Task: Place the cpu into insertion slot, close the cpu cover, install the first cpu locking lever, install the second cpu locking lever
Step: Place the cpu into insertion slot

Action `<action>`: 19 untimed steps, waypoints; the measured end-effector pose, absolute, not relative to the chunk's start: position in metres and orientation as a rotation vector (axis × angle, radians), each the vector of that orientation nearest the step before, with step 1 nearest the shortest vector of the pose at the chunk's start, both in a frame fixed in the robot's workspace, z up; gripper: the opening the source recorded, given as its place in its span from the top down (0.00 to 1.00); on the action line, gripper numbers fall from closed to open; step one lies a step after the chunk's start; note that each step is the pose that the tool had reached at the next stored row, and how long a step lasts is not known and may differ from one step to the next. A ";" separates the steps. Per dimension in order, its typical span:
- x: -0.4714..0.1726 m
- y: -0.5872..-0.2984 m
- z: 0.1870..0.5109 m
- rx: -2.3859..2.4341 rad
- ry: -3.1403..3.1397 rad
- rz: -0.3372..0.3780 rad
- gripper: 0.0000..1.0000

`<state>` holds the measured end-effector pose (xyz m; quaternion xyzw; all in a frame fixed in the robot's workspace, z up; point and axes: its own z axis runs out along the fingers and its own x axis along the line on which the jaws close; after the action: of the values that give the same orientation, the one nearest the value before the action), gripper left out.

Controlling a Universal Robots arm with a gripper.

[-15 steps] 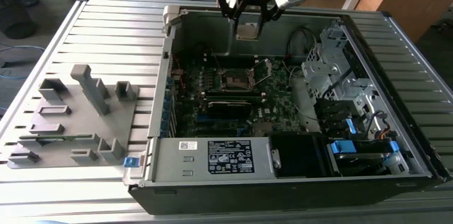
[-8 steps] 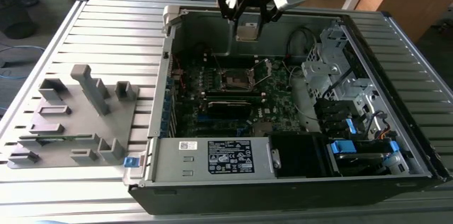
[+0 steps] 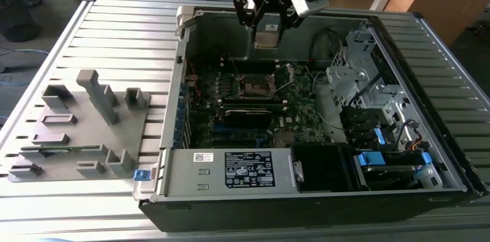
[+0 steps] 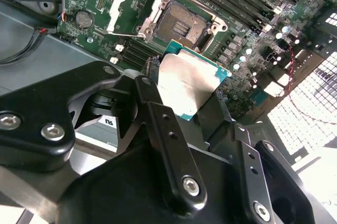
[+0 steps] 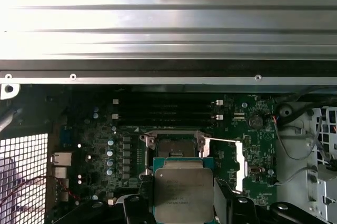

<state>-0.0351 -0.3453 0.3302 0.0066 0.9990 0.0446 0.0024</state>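
At the gripper (image 3: 268, 28): clamped on the cpu (image 3: 267, 39), with black fingers (image 5: 134, 206) pressing two opposite edges. Held flat, metal top up, over the open case (image 3: 229, 210), above the green board (image 3: 306, 100) and not seated in the slot (image 3: 253, 85). Square, so without a long axis; in the first wrist view, edges lined up with the slot's. Dull silver lid with stepped corners on a green rim, carrying lines of fine engraved print. Near it, the slot: dark, bare, silver-rimmed, with the cover (image 4: 115, 13) swung open beside it, a thin silver frame around a large window. On the grey box inside the case, a black label (image 3: 249, 168) with white print and symbols. Beneath the case, a table (image 3: 115, 35) of ribbed metal slats.
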 end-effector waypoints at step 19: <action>-0.039 -0.346 0.305 -0.006 3.121 0.140 0.46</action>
<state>-0.0387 -0.3461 0.3048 -0.0020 0.9989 0.0449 0.0088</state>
